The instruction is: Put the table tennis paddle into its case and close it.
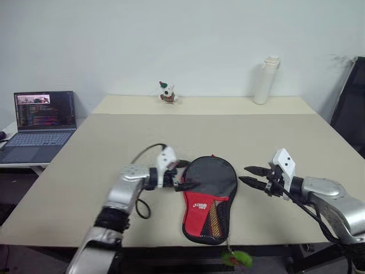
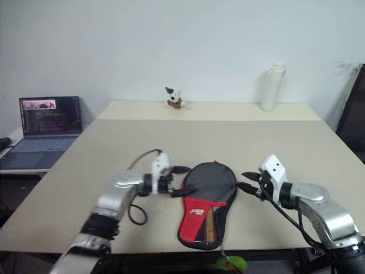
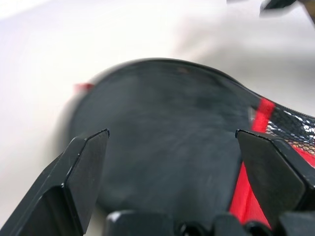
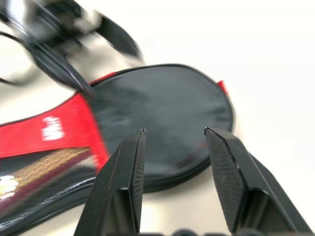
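We see the case [image 1: 208, 197] lying flat near the front edge of the desk [image 1: 188, 131], its round black end away from us and its red, mesh-pocketed end toward us, between the two tools. A white logo sits on the red panel, but we cannot read its letters; a green tag [image 1: 238, 260] hangs past the desk edge, blurred. The paddle cannot be made out, and we cannot tell whether the case's zipper is shut. The left tool [image 1: 183, 176] stands just beside the case's left rim with its fingers spread wide, gripping nothing. The right tool [image 1: 250, 176] hovers to the right of the case, apart from it, fingers parted and empty. At the far edge stand a small figurine [image 1: 166, 92] and a white bottle [image 1: 266, 80]; a laptop [image 1: 39, 125] on a side table shows text too small to read.
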Controlling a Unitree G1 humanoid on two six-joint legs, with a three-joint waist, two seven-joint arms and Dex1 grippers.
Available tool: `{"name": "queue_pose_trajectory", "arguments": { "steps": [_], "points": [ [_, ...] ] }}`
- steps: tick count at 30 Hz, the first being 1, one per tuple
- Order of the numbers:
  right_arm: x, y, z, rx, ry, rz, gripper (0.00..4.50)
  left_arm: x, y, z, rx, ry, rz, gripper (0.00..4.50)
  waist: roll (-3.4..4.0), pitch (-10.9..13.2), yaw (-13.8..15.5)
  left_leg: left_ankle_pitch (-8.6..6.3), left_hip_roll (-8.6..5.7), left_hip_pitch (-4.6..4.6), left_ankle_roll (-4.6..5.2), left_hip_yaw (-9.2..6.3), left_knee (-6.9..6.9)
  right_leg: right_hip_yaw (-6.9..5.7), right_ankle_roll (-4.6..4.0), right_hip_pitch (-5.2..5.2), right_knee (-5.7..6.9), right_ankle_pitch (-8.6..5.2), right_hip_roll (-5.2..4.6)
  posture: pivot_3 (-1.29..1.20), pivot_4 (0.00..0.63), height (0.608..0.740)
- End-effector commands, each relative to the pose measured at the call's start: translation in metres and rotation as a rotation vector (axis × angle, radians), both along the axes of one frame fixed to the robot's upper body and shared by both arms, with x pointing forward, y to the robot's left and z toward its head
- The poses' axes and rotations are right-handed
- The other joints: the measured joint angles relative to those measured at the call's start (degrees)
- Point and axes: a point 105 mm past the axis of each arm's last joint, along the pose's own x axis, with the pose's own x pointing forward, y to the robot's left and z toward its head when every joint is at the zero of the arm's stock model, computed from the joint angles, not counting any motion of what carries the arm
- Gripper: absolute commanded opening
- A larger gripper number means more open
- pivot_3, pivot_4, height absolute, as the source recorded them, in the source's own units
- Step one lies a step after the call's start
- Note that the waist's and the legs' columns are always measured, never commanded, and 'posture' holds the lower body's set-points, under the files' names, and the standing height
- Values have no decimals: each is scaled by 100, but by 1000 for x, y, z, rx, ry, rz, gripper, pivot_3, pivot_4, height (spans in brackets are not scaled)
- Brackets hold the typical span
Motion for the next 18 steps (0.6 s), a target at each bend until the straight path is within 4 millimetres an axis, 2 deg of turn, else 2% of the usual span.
{"name": "queue_pose_trajectory", "arguments": {
  "steps": [1,7,12,18],
  "points": [
    [17,-9,10,10,-69,9,2086,-14,11,18,-80,-23,78,4500,1,2,7,0,-3,1,0,2,2,1,0,0,0,0,-3,0,150,740],
    [49,-32,5,-61,-75,-23,2086,-35,37,11,-86,-27,237,4500,1,12,80,0,-21,0,-1,11,6,2,-23,5,-5,17,-27,0,150,740],
    [59,-57,15,-91,-102,-77,2086,-28,28,9,-46,-54,231,4500,6,16,133,1,-20,0,-2,1,6,0,-28,7,-2,18,-26,0,150,740],
    [60,-62,23,-86,-117,-109,2086,-22,29,-1,-12,-61,248,4500,11,18,75,1,-19,2,-2,14,2,3,-29,8,-5,19,-26,0,150,740]
  ]
}}
